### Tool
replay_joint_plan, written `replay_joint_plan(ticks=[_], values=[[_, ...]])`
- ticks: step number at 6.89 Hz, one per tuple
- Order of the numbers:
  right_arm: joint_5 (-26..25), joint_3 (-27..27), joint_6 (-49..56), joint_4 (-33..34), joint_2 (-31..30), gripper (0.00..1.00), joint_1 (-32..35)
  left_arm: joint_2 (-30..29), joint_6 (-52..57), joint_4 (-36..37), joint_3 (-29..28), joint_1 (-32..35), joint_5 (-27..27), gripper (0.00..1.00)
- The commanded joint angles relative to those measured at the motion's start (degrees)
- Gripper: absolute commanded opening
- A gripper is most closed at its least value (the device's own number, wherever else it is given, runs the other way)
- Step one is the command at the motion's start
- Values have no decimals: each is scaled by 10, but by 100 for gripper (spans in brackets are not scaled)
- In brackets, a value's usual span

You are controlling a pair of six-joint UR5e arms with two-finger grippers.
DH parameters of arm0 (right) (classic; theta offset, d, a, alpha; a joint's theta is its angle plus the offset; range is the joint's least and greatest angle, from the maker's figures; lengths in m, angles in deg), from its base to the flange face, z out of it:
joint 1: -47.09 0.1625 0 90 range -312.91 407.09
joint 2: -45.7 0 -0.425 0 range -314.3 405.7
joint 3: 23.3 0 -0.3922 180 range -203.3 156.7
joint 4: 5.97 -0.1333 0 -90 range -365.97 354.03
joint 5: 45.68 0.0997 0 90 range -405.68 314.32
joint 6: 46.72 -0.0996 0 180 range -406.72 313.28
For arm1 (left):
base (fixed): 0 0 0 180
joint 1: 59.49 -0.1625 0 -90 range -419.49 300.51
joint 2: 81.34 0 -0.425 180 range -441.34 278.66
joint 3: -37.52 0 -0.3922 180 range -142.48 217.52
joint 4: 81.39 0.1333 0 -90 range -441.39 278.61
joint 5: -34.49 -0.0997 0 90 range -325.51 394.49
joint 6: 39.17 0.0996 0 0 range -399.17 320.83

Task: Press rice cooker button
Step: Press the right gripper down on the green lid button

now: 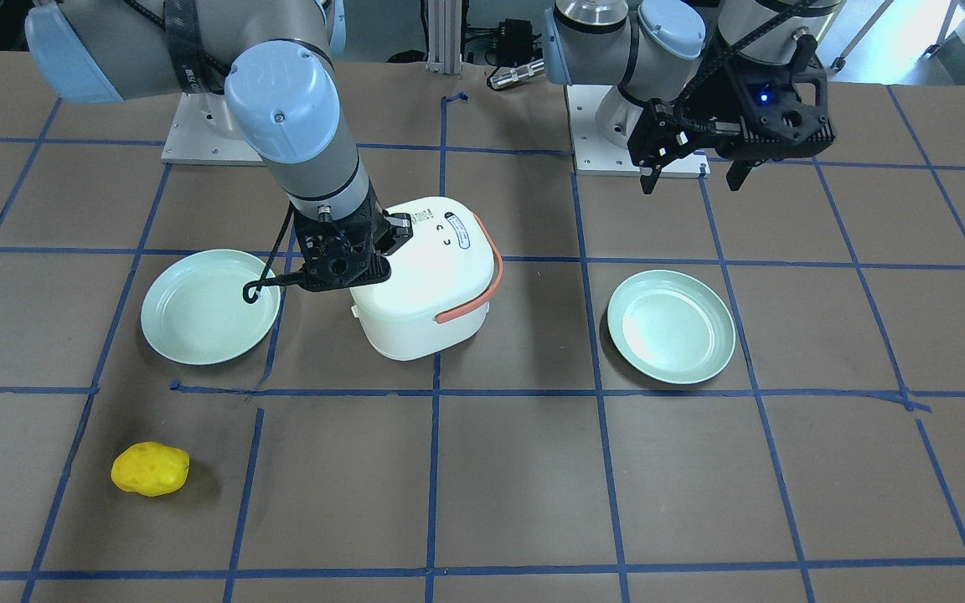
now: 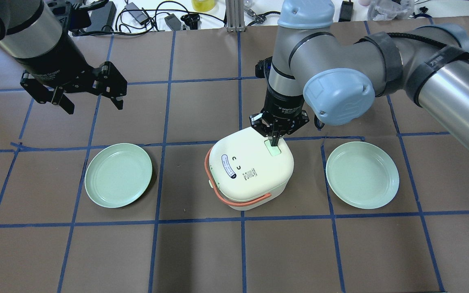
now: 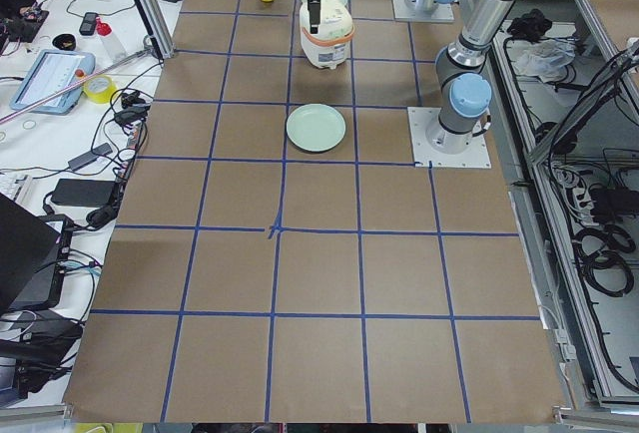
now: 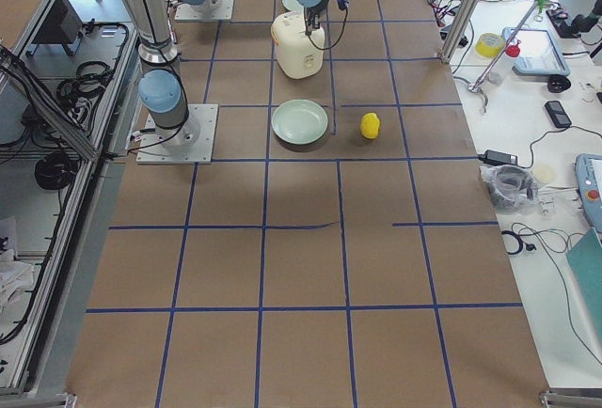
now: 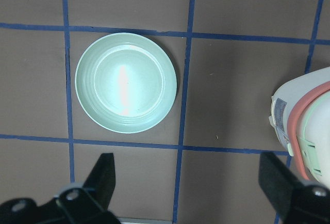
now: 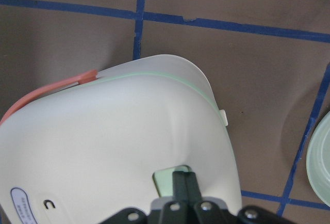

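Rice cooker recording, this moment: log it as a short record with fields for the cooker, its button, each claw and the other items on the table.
rice cooker: white, closed, orange handle folded down around it
button: pale green patch on the cooker's top
right claw: shut, pointing down, fingertips on the button; depth of press cannot be told
left claw: open, empty, raised above the table
left plate: pale green, empty
right plate: pale green, empty
yellow object: alone, operators' side, robot's right
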Motion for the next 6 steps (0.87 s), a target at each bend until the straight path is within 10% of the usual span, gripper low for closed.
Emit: replay_joint_plan(ticks=[1,5,6], values=[[0,4,0,1,0,0,0,0,0,0,0,0,0,100],[14,-22,-37,-20,-23,2,0,0,0,0,0,0,0,100],[13,-46,-45,-46,-29,19,0,0,0,0,0,0,0,100]])
